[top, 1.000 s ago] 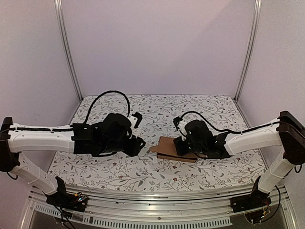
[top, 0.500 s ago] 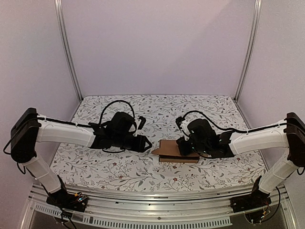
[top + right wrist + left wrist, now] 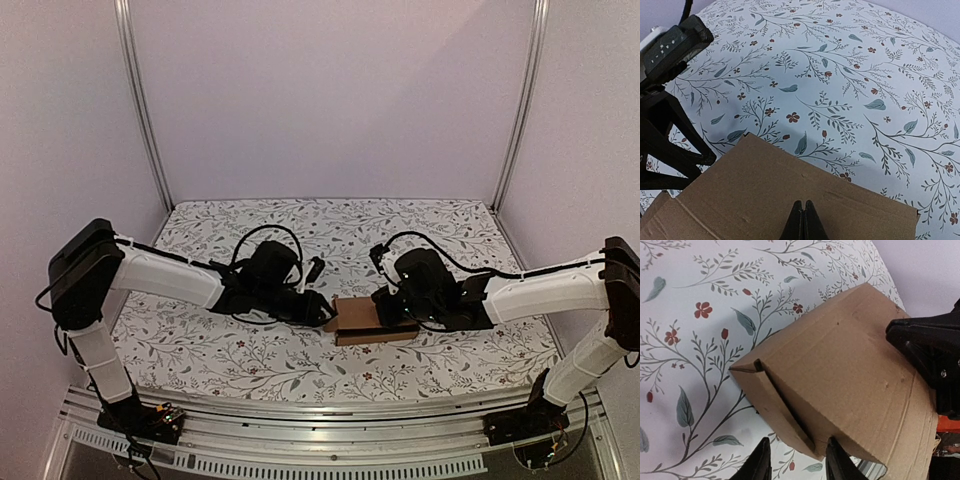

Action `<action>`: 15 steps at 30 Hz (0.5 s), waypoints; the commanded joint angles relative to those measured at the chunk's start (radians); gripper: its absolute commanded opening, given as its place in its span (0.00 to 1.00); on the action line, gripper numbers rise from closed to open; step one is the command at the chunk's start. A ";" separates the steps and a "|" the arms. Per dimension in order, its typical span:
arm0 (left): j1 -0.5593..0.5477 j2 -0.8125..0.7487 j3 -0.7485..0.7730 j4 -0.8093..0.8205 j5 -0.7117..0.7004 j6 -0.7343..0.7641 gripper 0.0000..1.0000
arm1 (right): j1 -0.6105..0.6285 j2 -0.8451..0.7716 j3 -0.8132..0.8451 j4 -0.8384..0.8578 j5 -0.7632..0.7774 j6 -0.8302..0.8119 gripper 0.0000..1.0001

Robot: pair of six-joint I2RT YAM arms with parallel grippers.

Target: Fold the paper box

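Left pincer (image 3: 797, 465), apart, has reached the box's (image 3: 840, 375) 9 o'clock end. Right pincer (image 3: 802, 220), together, pins it, so closing looks near.

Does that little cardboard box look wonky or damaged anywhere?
Slightly. The cardboard box has a lid that does not sit flush: the left wrist view shows a dark gap along its side, and the top bows, with a crease across one end. Nothing looks torn or spilled.

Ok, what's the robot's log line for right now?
paper box: partly folded, on floral table | left end effector: open, at its corner | right end effector: shut, tips on box top
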 commanded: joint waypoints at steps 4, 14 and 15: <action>0.012 0.084 0.033 0.025 0.046 -0.033 0.35 | -0.004 -0.003 -0.002 -0.018 0.001 0.013 0.00; 0.007 0.131 0.062 0.019 0.050 -0.047 0.36 | -0.004 0.016 -0.004 -0.017 -0.013 0.021 0.00; 0.006 0.133 0.066 0.014 0.049 -0.046 0.36 | -0.004 0.021 -0.005 -0.017 -0.014 0.023 0.00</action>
